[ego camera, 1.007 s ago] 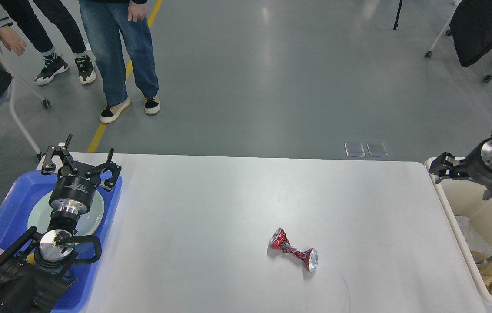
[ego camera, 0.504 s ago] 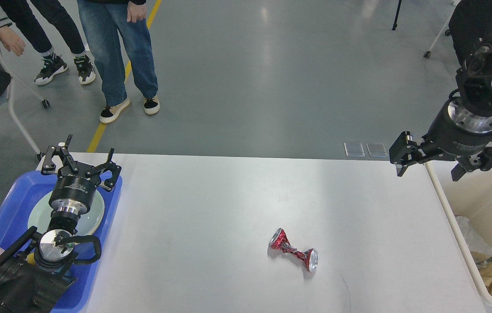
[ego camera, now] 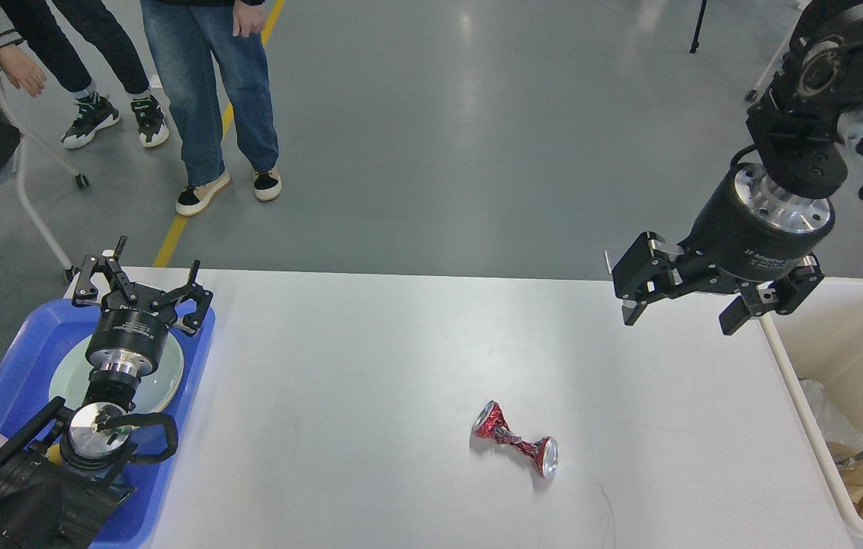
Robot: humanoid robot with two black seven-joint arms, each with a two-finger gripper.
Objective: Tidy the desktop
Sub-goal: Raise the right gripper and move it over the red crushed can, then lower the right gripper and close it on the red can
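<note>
Two black robot arms, both grippers spread open and holding nothing.
The left gripper (ego camera: 140,286) is pointing away, fingers upward; the right gripper (ego camera: 681,315) is hanging with its fingers pointing downward, wide apart.

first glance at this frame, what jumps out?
The crushed red can lying alone on the white desktop, right of centre and near the front. Above the desk's far right corner hangs the right gripper, open and empty, next to the cream bin. At far left, the left gripper sits open over a plate in the blue tray.
</note>
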